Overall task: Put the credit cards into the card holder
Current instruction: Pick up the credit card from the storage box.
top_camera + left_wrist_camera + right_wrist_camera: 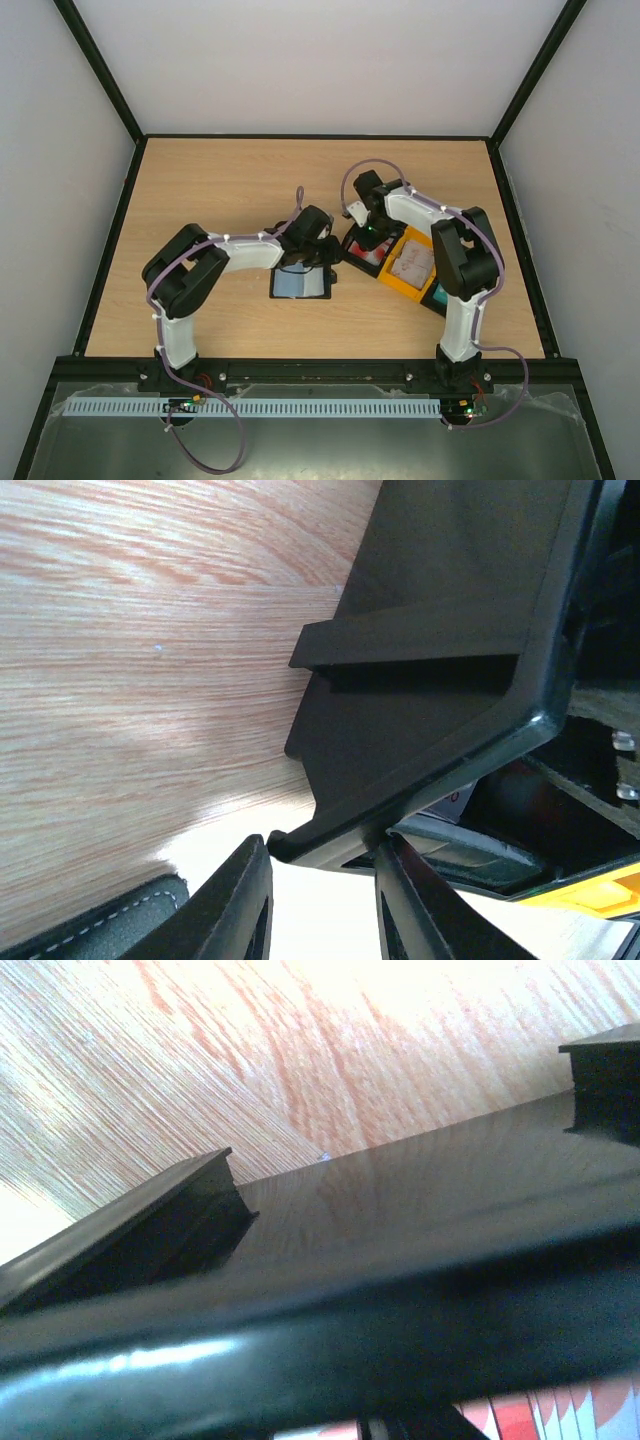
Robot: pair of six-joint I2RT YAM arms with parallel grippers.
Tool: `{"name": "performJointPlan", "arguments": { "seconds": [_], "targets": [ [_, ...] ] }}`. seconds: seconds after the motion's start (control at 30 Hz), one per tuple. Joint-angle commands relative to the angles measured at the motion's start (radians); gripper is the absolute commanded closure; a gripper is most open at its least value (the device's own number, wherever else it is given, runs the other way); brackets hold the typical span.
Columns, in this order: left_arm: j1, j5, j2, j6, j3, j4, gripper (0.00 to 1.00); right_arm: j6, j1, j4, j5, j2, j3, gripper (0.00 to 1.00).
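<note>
Glossy black moulded-plastic bin [300, 1350] rim fills the right wrist view, with thin red-and-white striped credit cards [525, 1418] inside it. I cannot tell how the right gripper [370, 236] jaws stand. At the bin's rounded corner the left gripper [320, 895] fingers stand apart, grip unclear. Beside the bin, the flat black stitched card holder [300, 284] lies open on the wood-grain table [220, 190], pale blue lining up.

On the pale wood-grain table [220, 200], the card holder [300, 284] at frame centre is black with pale blue lining, while right of it a black bin [350, 244] holds red-and-white patterned credit cards [368, 252] and a yellow bin [393, 282] holds pale pinkish cards [411, 264].
</note>
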Motion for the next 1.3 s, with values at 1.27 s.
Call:
{"name": "performJointPlan", "arguments": {
  "seconds": [1.27],
  "targets": [
    [0.067,-0.029,-0.008,0.054,0.11,-0.083,0.7,0.056,0.013,0.011,-0.089,-0.163,-0.163,0.82]
  ]
}}
